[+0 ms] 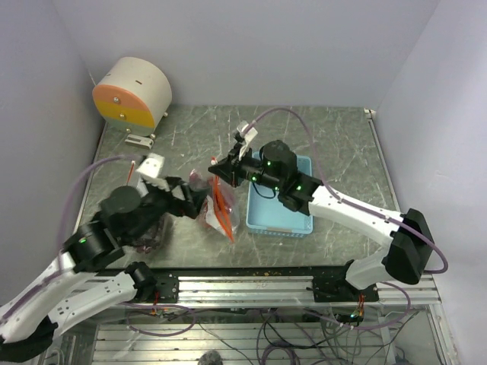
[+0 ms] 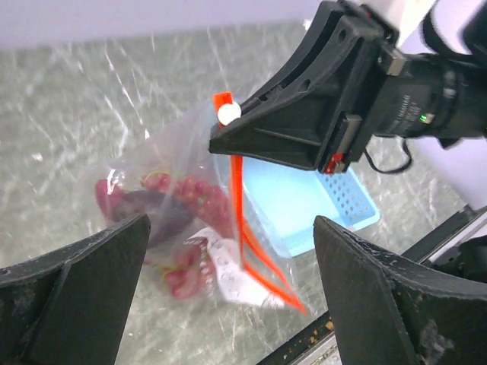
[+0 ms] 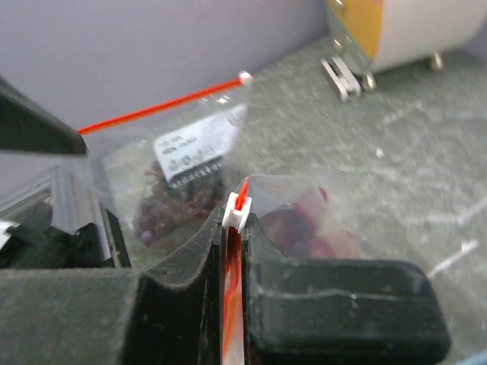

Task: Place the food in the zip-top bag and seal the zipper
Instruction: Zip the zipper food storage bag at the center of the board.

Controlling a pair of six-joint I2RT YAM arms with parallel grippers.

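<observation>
Right claw [image 3: 234,228] hides much of the zipper [image 3: 230,304] between its pads. The food [image 2: 179,209] is a dark red blur inside the bag [image 2: 163,163], whose label [image 3: 194,152] is unreadable. Scratched grey table [image 1: 335,137], pale lilac walls [image 1: 266,46]. The bag sits at 9 o'clock from the blue tray [image 1: 278,217]. Right claw is clamped on the zipper beside its white slider [image 3: 237,211]. Left claw [image 2: 232,251] stands wide apart, flanking the bag, holding nothing.

Worktop [image 1: 335,137]: grey, scratched, stone-look slab.
Tray [image 1: 274,217]: light blue, rectangular, sitting right of centre, toward the near edge.
Drum [image 1: 133,93]: cream, orange face, at the far left corner.
Bracket [image 1: 140,140]: small, metal, just beside the drum.
</observation>
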